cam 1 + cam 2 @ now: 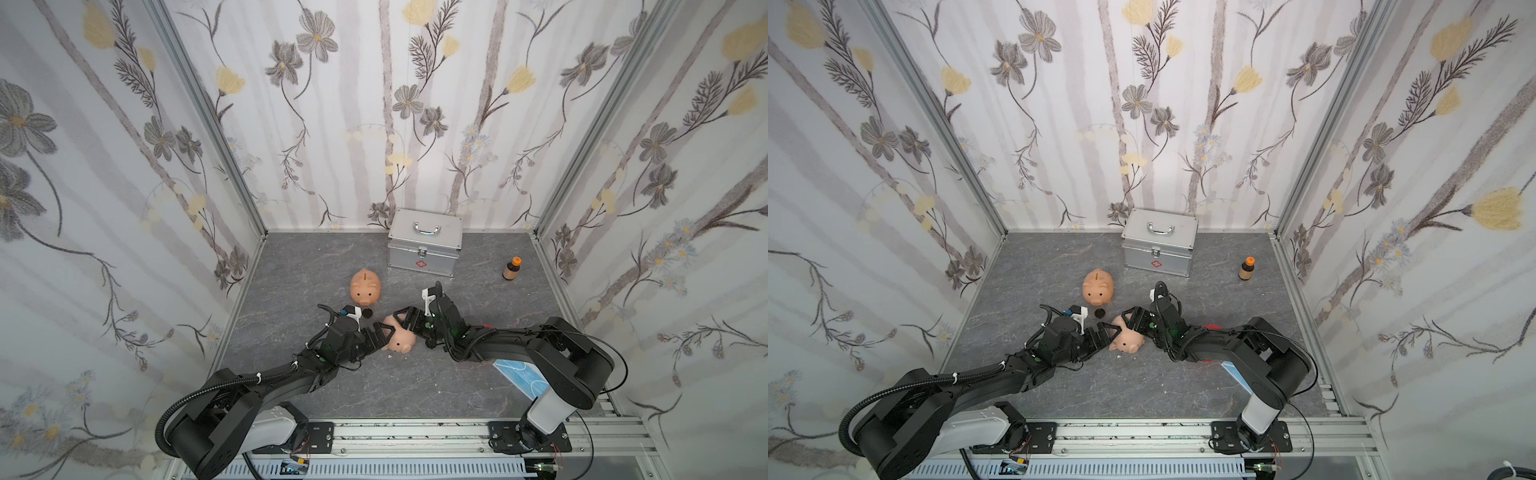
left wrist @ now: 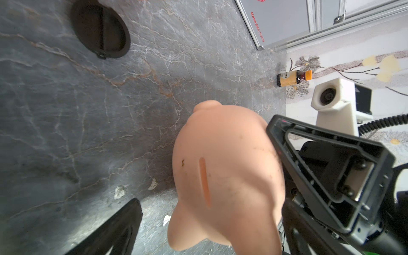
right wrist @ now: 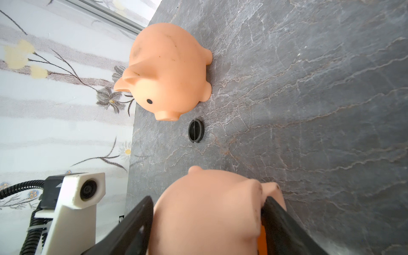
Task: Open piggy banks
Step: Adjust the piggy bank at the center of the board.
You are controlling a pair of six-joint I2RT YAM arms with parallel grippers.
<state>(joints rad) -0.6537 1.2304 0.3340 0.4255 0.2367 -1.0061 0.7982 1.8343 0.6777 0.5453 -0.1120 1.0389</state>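
Piggy bank [image 1: 400, 340] of smooth, rounded peach plastic lies tilted on the veined grey desk [image 1: 291, 270], clasped by fingers of the right gripper [image 3: 206, 209]; left gripper [image 1: 383, 335] fingers spread wide beside it. Likely hazard: the slick curved body squirts free under twisting. A black disc-shaped plug [image 3: 196, 131] lies loose nearby.

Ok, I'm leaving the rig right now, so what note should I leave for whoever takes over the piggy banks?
Left gripper open, beside the near peach pig, not gripping it.
Right gripper shut on that pig; its coin slot faces the left gripper.
Far peach pig stands alone near the silver case.
Done: one black plug lies loose on the table between the pigs; whose it is cannot be told.
To do: pull the remaining plugs. A red shape behind the right arm is mostly hidden.
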